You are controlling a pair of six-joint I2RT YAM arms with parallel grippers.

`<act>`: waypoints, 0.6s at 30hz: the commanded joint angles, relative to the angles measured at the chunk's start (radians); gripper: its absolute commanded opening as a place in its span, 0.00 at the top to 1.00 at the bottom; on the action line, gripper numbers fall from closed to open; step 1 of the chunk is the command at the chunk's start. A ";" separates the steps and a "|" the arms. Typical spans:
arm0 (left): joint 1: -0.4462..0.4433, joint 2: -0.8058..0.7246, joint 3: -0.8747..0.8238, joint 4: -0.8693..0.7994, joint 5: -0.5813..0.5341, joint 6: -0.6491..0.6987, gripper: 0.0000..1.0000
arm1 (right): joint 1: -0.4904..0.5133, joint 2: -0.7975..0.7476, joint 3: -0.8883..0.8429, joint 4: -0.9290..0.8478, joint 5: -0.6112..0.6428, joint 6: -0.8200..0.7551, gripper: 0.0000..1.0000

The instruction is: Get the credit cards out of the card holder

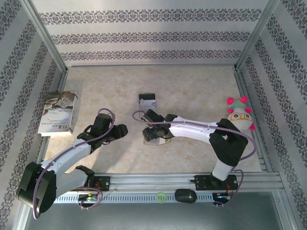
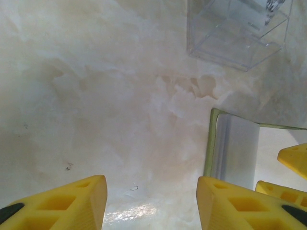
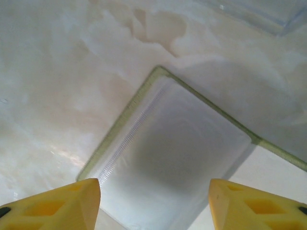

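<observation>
The card holder (image 3: 177, 158) lies open on the marble table, with an olive edge and a glossy clear pocket face up. In the top view the card holder (image 1: 156, 137) is at the table's middle, partly under my right gripper (image 1: 156, 128). My right gripper (image 3: 154, 206) hovers right over it, open, nothing between the fingers. My left gripper (image 2: 151, 201) is open over bare table just left of the holder (image 2: 235, 143); the gripper (image 1: 120, 130) points toward it. One credit card (image 1: 147, 99), black band on top, rests farther back in a clear box (image 2: 235, 33).
A printed booklet (image 1: 58, 112) lies at the far left by the wall. A plush toy (image 1: 240, 114) stands at the right edge. Metal frame posts and patterned walls close in the table. My right gripper's yellow fingers (image 2: 292, 160) show beside the holder.
</observation>
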 commanded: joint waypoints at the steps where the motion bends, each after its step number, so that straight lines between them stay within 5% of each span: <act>1: 0.012 0.023 -0.008 0.042 0.032 -0.004 0.48 | 0.018 0.022 -0.028 -0.002 0.032 0.018 0.34; 18: 0.010 0.057 -0.007 0.068 0.070 -0.031 0.48 | 0.039 0.093 -0.077 0.136 -0.012 0.013 0.13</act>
